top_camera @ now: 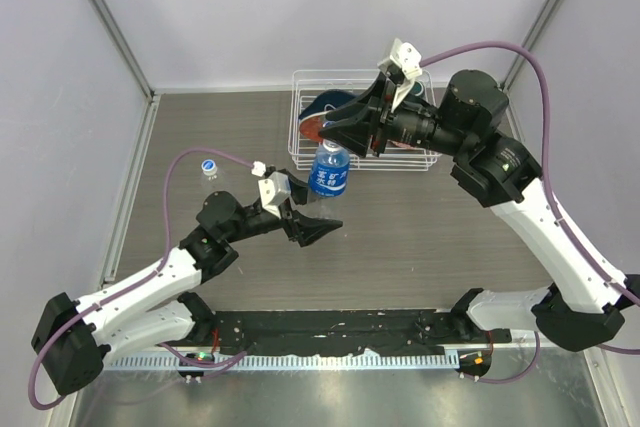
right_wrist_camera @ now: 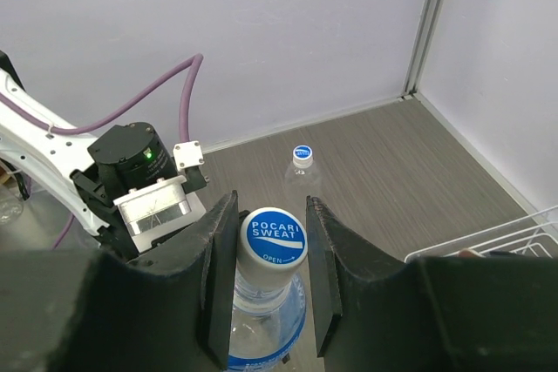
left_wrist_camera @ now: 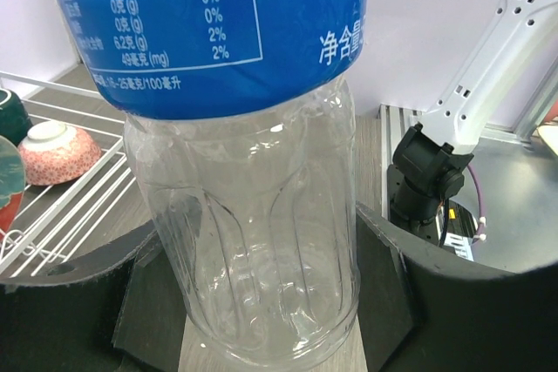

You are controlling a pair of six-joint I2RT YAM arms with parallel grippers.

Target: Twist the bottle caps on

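Observation:
The blue-label bottle (top_camera: 329, 173) is held up above mid-table. In the left wrist view its clear lower body (left_wrist_camera: 253, 250) fills the space between my jaws. My left gripper (top_camera: 320, 221) is shut on that lower body. A blue-topped cap (right_wrist_camera: 274, 237) sits on the bottle's neck. My right gripper (top_camera: 338, 135) reaches over the bottle top from the right, and its fingers (right_wrist_camera: 218, 267) close on the cap's sides. The plain bottle (right_wrist_camera: 302, 179) stands apart at the far left with its own cap (top_camera: 209, 168) on the neck.
A white wire basket (top_camera: 297, 117) stands behind the labelled bottle. It holds a pink patterned bowl (left_wrist_camera: 51, 150), a dark green mug (left_wrist_camera: 7, 115) and other dishes. Its corner shows in the right wrist view (right_wrist_camera: 514, 233). Walls close in the back and sides.

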